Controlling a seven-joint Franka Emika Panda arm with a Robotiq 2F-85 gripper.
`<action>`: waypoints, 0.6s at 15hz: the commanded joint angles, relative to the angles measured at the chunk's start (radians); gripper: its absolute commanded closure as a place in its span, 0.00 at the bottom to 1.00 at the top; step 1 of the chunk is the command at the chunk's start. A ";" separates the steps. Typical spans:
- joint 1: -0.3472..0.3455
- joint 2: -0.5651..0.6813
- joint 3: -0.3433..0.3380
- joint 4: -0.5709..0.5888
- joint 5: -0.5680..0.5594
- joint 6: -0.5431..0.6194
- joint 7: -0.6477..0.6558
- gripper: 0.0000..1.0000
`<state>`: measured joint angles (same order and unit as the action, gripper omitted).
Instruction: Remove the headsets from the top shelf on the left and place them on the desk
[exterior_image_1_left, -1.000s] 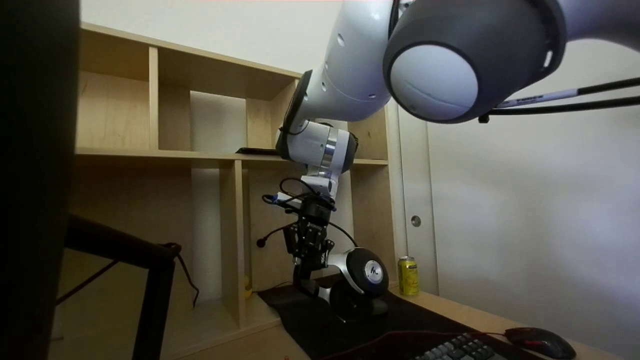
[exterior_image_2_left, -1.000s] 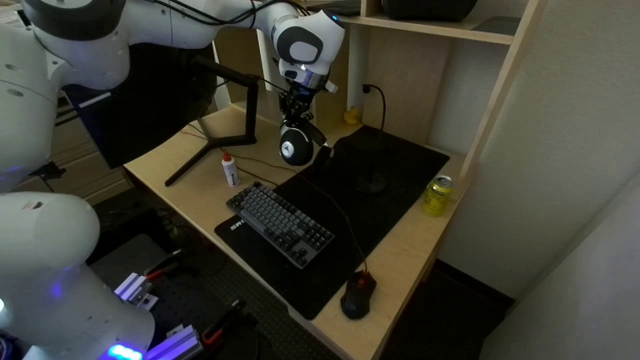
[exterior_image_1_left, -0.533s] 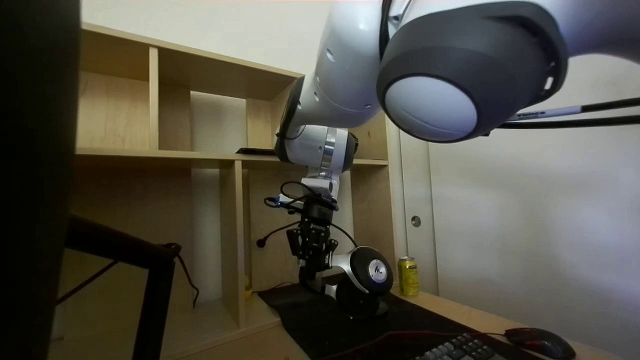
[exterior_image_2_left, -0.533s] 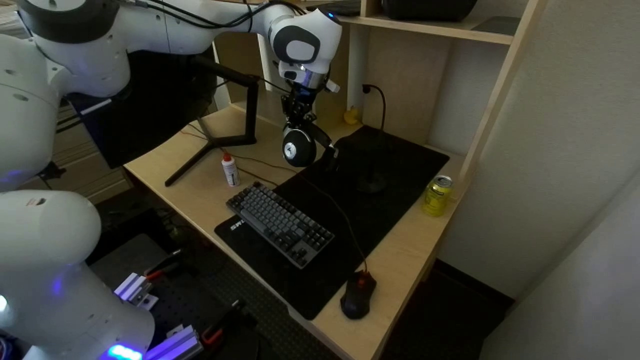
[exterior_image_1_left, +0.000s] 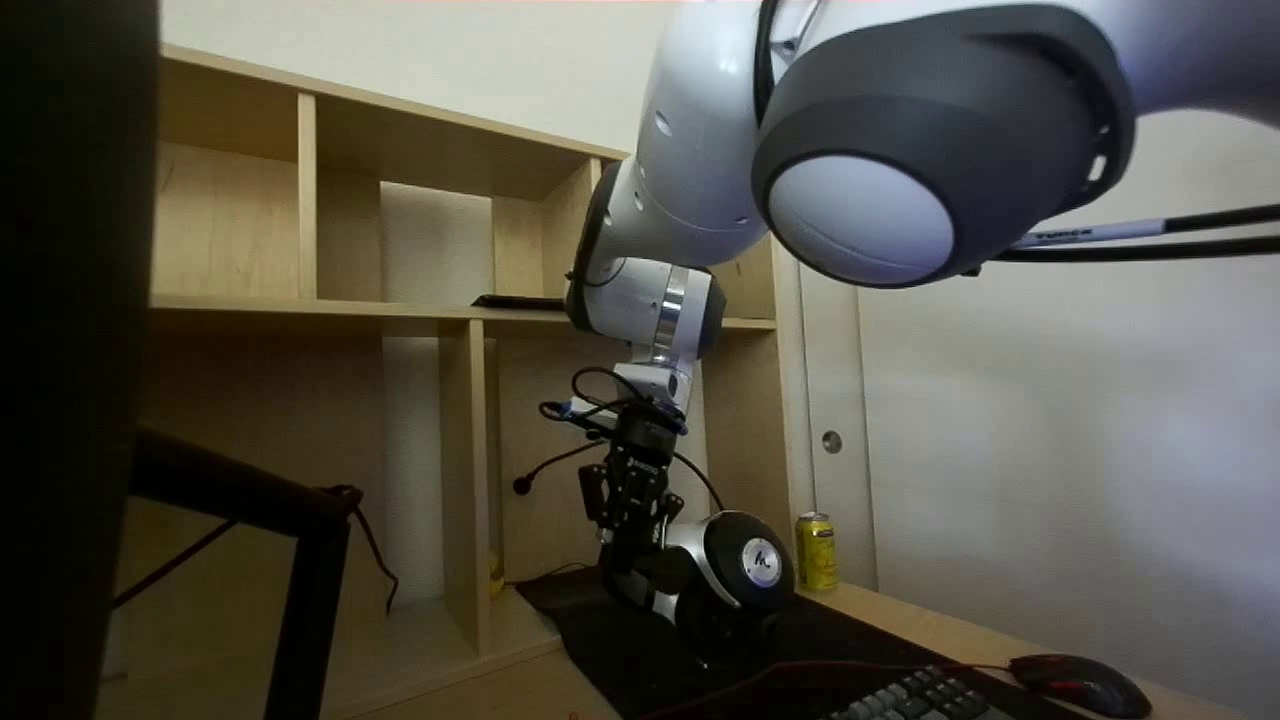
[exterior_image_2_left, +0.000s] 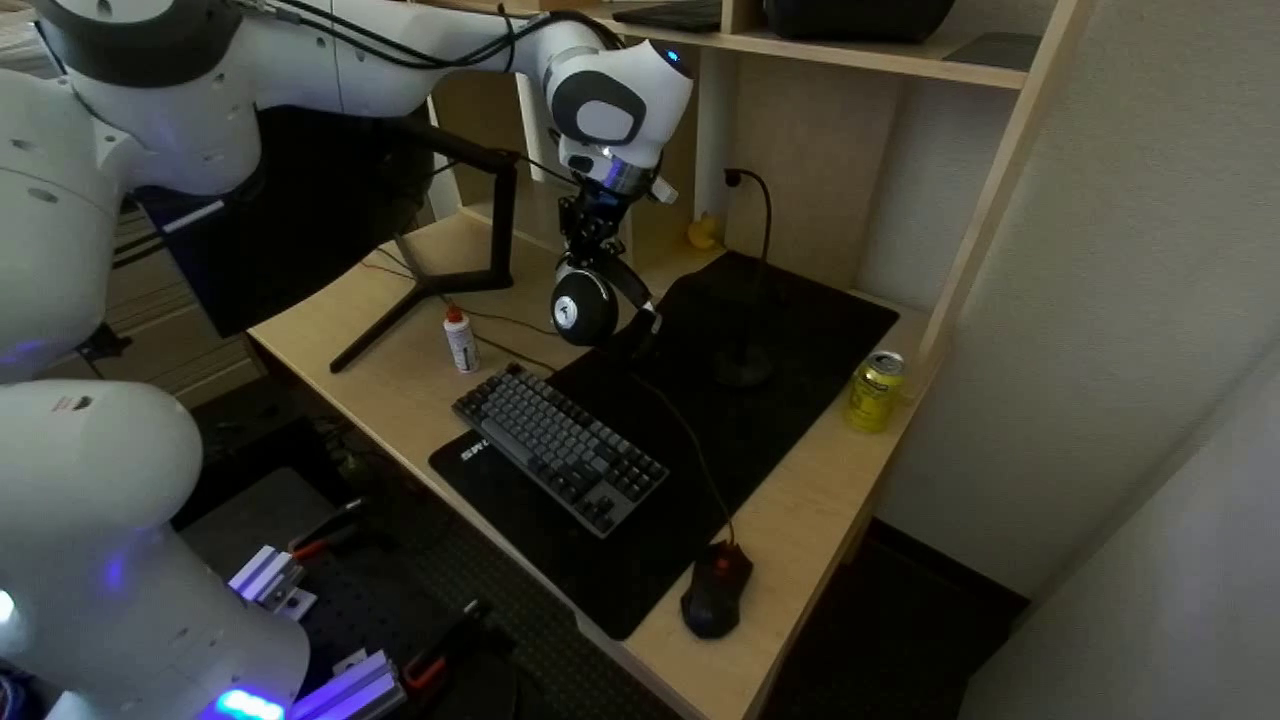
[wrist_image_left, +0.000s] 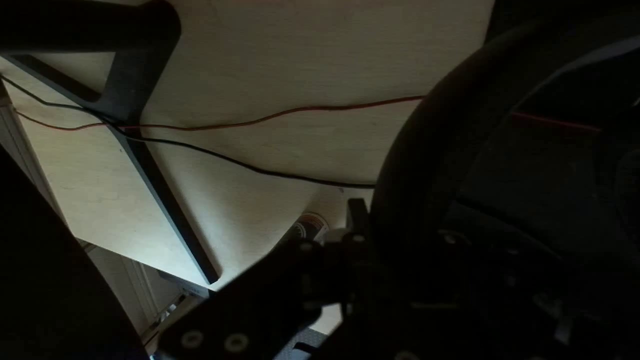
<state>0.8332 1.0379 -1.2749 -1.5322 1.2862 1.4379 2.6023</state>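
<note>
The black headset with silver trim (exterior_image_1_left: 755, 562) hangs from my gripper (exterior_image_1_left: 640, 545). My gripper is shut on its curved headband, which shows dark in the wrist view (wrist_image_left: 425, 150). In an exterior view the round ear cup (exterior_image_2_left: 585, 305) hangs below the gripper (exterior_image_2_left: 595, 250), over the desk (exterior_image_2_left: 800, 500) near the left edge of its black mat (exterior_image_2_left: 810, 310). I cannot tell if the lower ear cup touches the mat. The fingertips (wrist_image_left: 400, 235) are very dark in the wrist view. The pale wooden top shelf (exterior_image_1_left: 400, 310) stands behind the arm.
A keyboard (exterior_image_2_left: 560, 450) and a mouse (exterior_image_2_left: 717, 590) lie in front. A white bottle with a red cap (exterior_image_2_left: 461, 340) and a black monitor stand (exterior_image_2_left: 500, 225) are to the left. A lamp (exterior_image_2_left: 745, 365) and a yellow can (exterior_image_2_left: 875, 392) are to the right. Cables cross the desk.
The gripper and headset have moved a little lower, with the headset slightly turned. In an exterior view they have also shifted slightly right. The headset stays in the gripper.
</note>
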 joint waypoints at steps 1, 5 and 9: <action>0.049 0.045 -0.079 -0.053 0.042 0.034 0.000 0.95; 0.027 0.050 -0.065 -0.042 0.030 0.018 0.000 0.79; 0.046 0.071 -0.096 -0.076 0.038 -0.026 0.000 0.95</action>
<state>0.8674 1.0912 -1.3429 -1.5803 1.3196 1.4564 2.6022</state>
